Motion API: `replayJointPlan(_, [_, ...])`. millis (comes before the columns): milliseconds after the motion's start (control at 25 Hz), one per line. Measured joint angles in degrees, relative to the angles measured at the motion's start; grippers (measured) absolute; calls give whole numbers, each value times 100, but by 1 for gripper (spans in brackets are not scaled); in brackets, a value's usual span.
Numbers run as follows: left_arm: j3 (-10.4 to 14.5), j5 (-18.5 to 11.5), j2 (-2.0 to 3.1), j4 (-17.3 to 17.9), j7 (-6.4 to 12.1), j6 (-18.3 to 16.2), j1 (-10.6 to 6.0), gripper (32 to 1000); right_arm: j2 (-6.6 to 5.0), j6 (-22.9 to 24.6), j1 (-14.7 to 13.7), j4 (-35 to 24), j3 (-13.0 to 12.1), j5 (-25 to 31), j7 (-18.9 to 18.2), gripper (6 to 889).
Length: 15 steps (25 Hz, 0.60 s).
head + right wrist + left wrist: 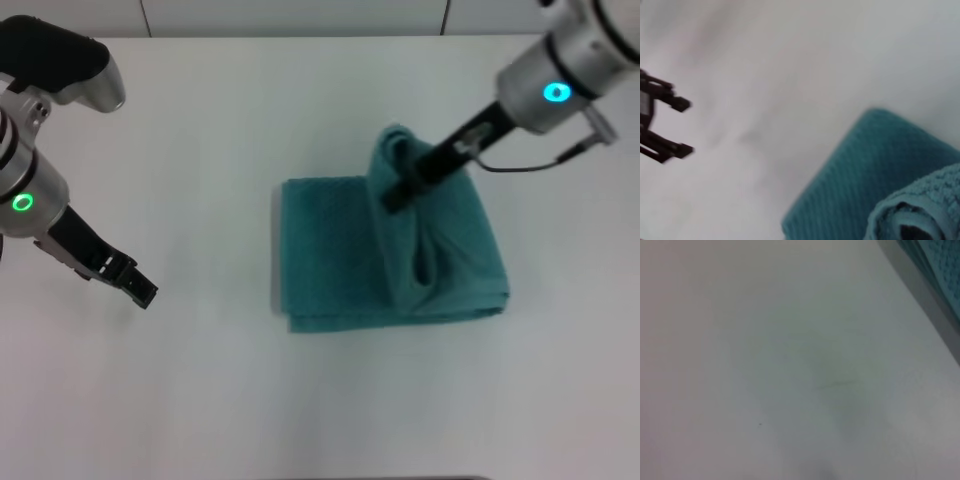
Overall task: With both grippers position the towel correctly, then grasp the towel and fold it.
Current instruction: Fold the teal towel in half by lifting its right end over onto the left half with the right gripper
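The right gripper [395, 195] is clamped on the raised edge of the towel [340, 250], while the left gripper [140, 288], fingers apart, hovers over the tabletop [200, 400] well to the towel's left.

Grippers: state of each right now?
Left gripper: open, holding nothing, off to the towel's left.
Right gripper: shut on the towel's lifted fold.

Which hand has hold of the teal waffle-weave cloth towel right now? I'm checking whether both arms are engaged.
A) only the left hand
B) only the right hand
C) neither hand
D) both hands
B: the right hand pinches a raised fold of the teal waffle-weave cloth towel, while the left hand hangs open over the bare white table, apart from the cloth.
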Motion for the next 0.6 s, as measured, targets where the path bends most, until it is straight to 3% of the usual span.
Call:
replayJointPlan(160, [-2, -19, 0, 2, 2, -14, -20, 877, 59, -699, 335, 607, 2, 99, -9, 102])
replayJointPlan(280, [-3, -40, 0, 0, 4, -22, -31, 877, 69, -972, 411, 783, 4, 166, -38, 112])
replayJointPlan(600, [14, -44, -9, -47, 4, -28, -86, 876, 81, -931, 426, 908, 16, 466, -186, 137])
